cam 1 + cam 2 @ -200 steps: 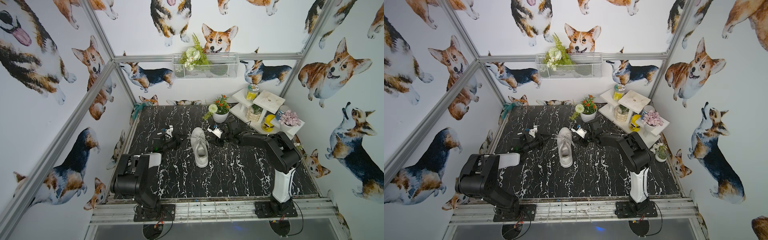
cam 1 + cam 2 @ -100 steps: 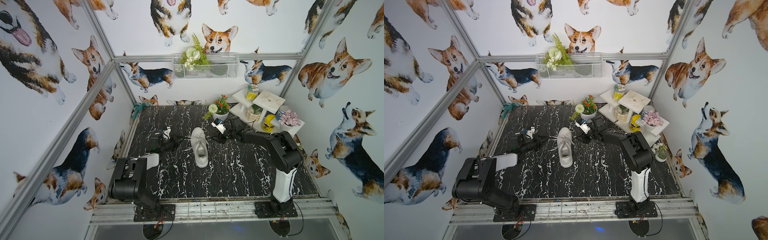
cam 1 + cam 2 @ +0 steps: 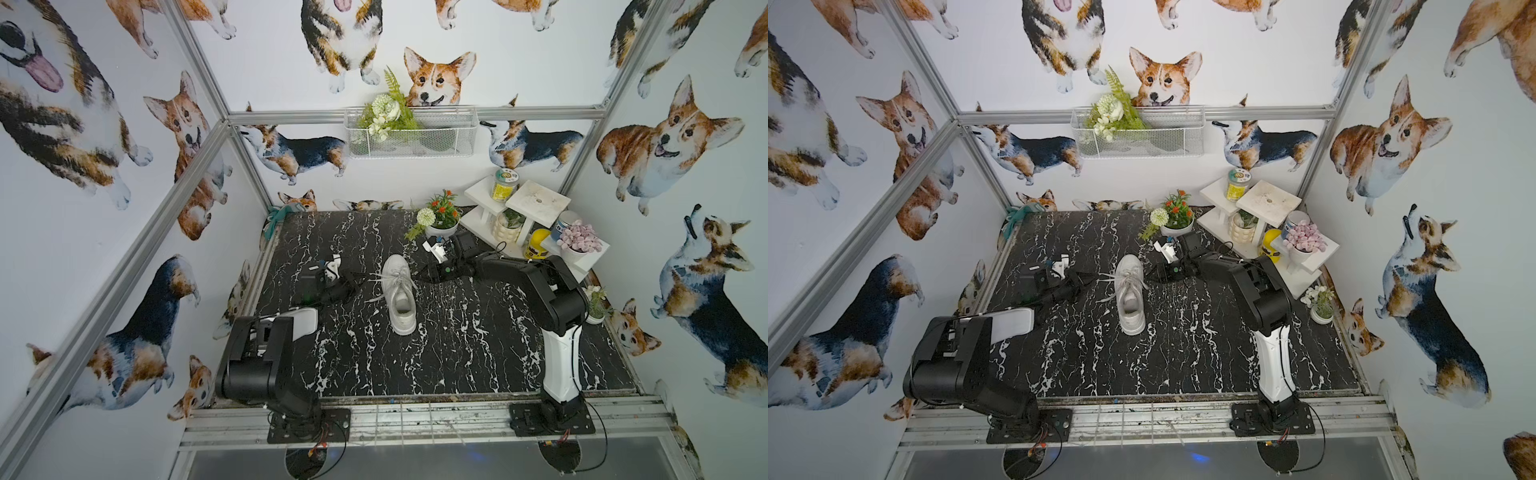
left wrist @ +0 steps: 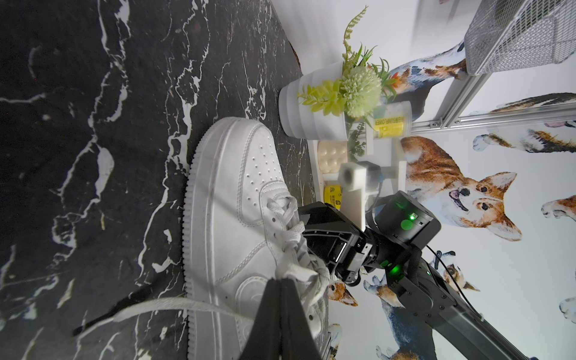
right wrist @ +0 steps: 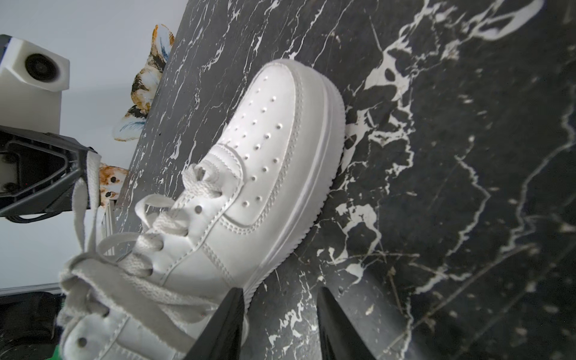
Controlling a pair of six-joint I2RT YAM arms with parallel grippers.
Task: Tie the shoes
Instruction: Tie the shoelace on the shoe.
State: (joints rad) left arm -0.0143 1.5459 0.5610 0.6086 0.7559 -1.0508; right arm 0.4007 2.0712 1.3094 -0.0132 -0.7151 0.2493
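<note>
Backed toward 2 o'clock, the right pincer (image 5: 280,293) stands parted, empty, beside the all-white leather low-top sneaker (image 3: 399,291) on the black marble surface (image 3: 457,353). At 9 o'clock the left pincer (image 4: 279,282) pinches its flat white lace (image 5: 80,202); both are barely discernible in both top views.

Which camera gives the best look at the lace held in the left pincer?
The right wrist view: the lace runs unobstructed from the shut left pincer to the shoe. The left wrist view shows only a bunch at its own tips. In both top views it is a thin, faint strand.
</note>
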